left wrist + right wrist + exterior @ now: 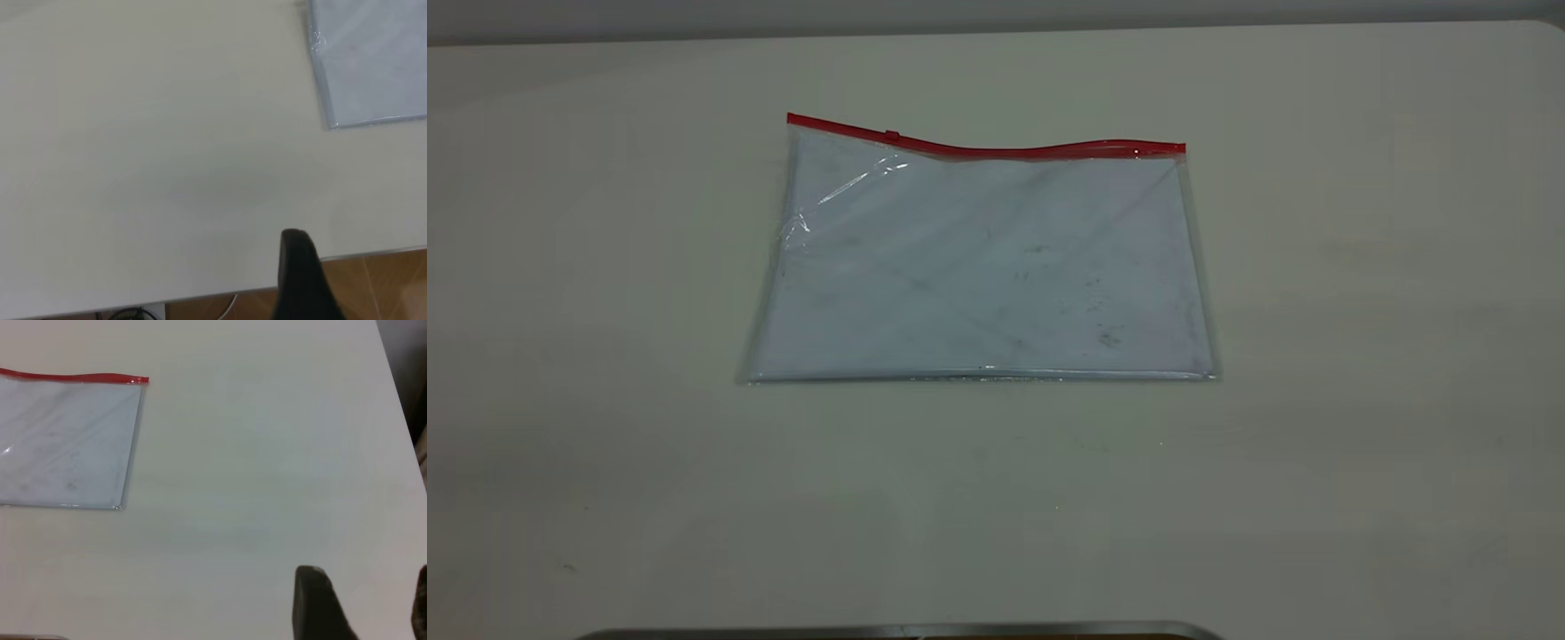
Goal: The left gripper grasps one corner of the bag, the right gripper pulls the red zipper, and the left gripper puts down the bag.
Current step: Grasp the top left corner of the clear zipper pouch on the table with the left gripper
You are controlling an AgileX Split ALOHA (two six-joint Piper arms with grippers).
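The bag (983, 267) lies flat on the white table, a clear bluish pouch with dark smudges. The red zipper (996, 149) runs along its far long edge, with a small slider tab (891, 135) near the left end. Its red-strip corners sit at the far left (790, 118) and far right (1183, 148). Neither gripper shows in the exterior view. My left gripper (367, 257) hovers at the table's edge, open and empty, well away from a plain corner of the bag (331, 125). My right gripper (367, 577) is open and empty, far from the bag (67, 447) and the zipper end (143, 380).
The white table (1316, 444) spreads wide around the pouch on all sides. Its edge (373, 253) shows in the left wrist view with wooden floor (393, 287) beyond. A dark metal rim (898, 633) lies at the near edge in the exterior view.
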